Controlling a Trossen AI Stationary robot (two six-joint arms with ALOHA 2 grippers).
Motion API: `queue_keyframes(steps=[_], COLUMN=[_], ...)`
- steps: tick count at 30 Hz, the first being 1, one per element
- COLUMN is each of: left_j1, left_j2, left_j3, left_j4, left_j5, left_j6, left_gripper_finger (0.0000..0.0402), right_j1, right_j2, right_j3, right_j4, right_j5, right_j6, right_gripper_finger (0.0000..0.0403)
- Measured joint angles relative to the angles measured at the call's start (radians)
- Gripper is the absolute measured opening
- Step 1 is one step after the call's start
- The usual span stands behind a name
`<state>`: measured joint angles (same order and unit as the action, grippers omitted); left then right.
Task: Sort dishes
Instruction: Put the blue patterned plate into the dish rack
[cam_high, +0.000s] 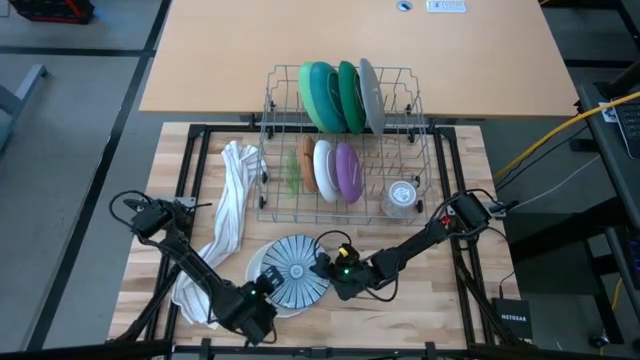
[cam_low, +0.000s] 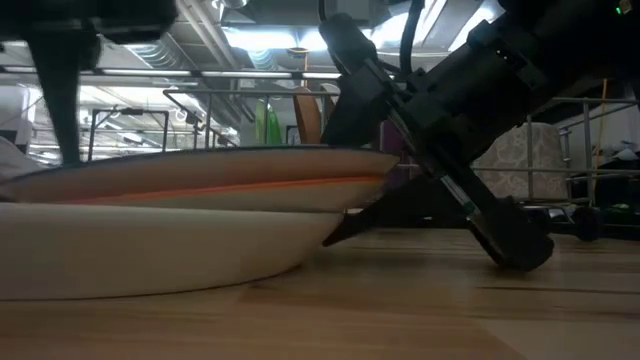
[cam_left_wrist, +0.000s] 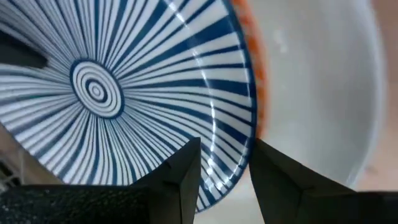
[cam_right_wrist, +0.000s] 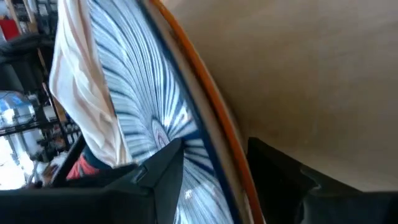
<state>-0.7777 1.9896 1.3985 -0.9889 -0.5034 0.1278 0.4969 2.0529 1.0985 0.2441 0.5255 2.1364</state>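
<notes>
Striped plate (cam_high: 296, 266) flat atop white bowl (cam_high: 262, 268); others racked, perhaps six.

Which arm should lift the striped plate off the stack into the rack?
Right, probably. The right gripper already straddles the rim of the blue-and-white striped round plate on the side nearer the wire dish rack. The left gripper straddles the opposite rim, farther away.

A tan desk (cam_high: 350, 40) stands on grey floor (cam_high: 60, 120) beyond the butcher-block table (cam_high: 440, 310).
</notes>
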Motion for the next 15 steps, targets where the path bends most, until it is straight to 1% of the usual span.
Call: queue_keyframes(steps=[4, 10, 15], left_j1=[0.026, 0.036, 0.036], left_j2=[0.000, 0.000, 0.000], left_j3=[0.000, 0.000, 0.000], left_j4=[0.074, 0.063, 0.058], left_j5=[0.010, 0.021, 0.022], left_j6=[0.026, 0.023, 0.030], left_gripper_finger=[0.0123, 0.0123, 0.0123], right_j1=[0.000, 0.000, -0.001], right_j2=[0.000, 0.000, 0.000], right_j3=[0.000, 0.000, 0.000], right_j4=[0.008, 0.013, 0.017], right_j5=[-0.022, -0.022, -0.065], right_j6=[-0.008, -0.020, -0.024], right_gripper_finger=[0.0179, 0.0179, 0.0179])
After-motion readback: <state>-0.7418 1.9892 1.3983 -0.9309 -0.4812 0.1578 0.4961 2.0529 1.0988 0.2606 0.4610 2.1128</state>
